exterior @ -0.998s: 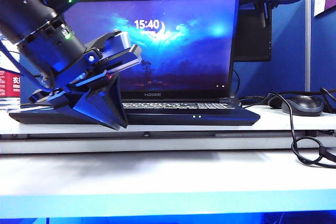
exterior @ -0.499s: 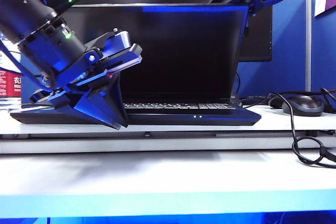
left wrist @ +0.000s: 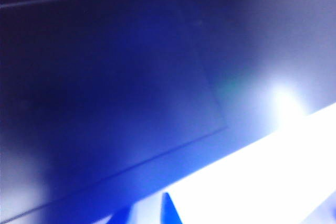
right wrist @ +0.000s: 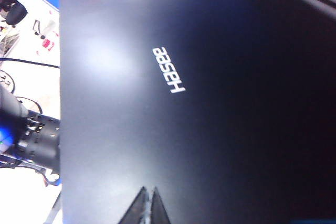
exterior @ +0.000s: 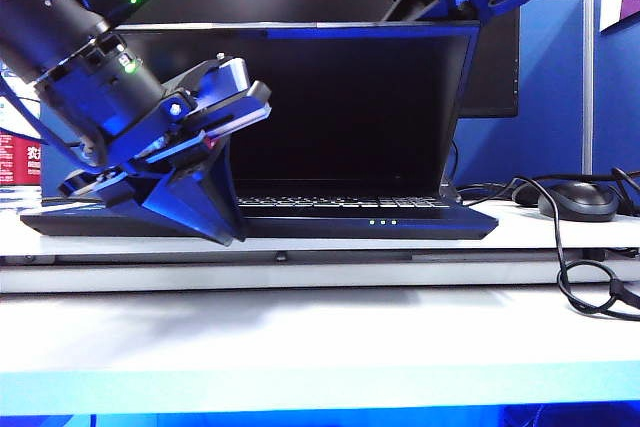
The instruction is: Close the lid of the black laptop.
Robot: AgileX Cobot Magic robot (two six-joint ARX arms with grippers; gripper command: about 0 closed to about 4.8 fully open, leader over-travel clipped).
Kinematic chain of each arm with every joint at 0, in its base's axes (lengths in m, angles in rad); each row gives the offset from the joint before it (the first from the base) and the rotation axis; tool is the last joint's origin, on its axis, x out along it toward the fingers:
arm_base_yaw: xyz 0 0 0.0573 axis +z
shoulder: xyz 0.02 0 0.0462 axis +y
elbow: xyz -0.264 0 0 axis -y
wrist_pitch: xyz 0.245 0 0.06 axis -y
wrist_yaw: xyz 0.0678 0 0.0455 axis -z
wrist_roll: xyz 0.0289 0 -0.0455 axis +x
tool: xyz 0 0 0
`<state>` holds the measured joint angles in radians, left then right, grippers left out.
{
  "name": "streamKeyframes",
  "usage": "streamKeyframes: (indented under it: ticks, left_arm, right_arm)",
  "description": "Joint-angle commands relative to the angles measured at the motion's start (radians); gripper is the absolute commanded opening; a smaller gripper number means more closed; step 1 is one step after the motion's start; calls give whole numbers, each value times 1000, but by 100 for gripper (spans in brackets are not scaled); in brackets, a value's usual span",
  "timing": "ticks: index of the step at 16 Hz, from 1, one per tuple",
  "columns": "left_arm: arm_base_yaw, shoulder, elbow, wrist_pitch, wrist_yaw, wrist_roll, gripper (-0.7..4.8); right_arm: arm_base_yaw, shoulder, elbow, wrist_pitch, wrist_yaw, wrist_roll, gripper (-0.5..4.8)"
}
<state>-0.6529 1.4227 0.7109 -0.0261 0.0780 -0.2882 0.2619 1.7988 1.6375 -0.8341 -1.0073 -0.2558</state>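
Now: right gripper (right wrist: 148, 205) pressed together on smooth matte lid (right wrist: 157, 103); left gripper (exterior: 215, 162) spread beside laptop (exterior: 400, 222).

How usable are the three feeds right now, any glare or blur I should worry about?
Exterior view: sharp, blue-tinted; the left gripper looms large, hiding part of the black laptop. Left wrist view: blurred, with white glare washing out one side. Right wrist view: clear, soft sheen on the lid, fingers visible together.
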Motion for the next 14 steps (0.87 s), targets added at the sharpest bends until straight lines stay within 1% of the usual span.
streamKeyframes:
  ticks: [1, 2, 3, 4, 5, 7, 8, 9, 10, 11, 12, 13, 14]
  left_arm:
    - [4, -6, 11, 88, 165, 35, 71]
    - [3, -6, 11, 89, 226, 49, 71]
    - [3, -6, 11, 97, 358, 78, 70]
    - [3, -6, 12, 102, 439, 97, 71]
    - [2, -6, 11, 114, 577, 118, 71]
    - [1, -7, 11, 187, 776, 108, 71]
    - [1, -8, 11, 251, 879, 77, 71]
    - [1, -9, 11, 364, 994, 9, 71]
    - [1, -10, 11, 457, 1063, -53, 70]
    - [1, -11, 12, 583, 1127, -142, 70]
    - [2, -13, 12, 763, 1141, -283, 70]
    - [3, -13, 12, 925, 1139, -395, 70]
    - [3, -13, 14, 1106, 1130, -531, 70]
  right_arm:
    - [3, -5, -1, -38, 70, -7, -1]
    - [3, -5, -1, -37, 71, -7, -1]
    - [3, -5, -1, -41, 70, -7, -1]
    - [3, -5, -1, -45, 70, -7, -1]
    - [3, -5, -1, -50, 71, -7, -1]
    - [3, -5, -1, -57, 90, -7, -1]
    - [3, -5, -1, -63, 94, -7, -1]
    - [3, -5, -1, -72, 93, -7, -1]
    - [3, -5, -1, -79, 93, -7, -1]
    - [3, -5, -1, -84, 93, -7, -1]
    - [3, -5, -1, -87, 93, -7, -1]
    - [3, -5, -1, -90, 93, -7, -1]
    - [3, -4, -1, -98, 94, -7, -1]
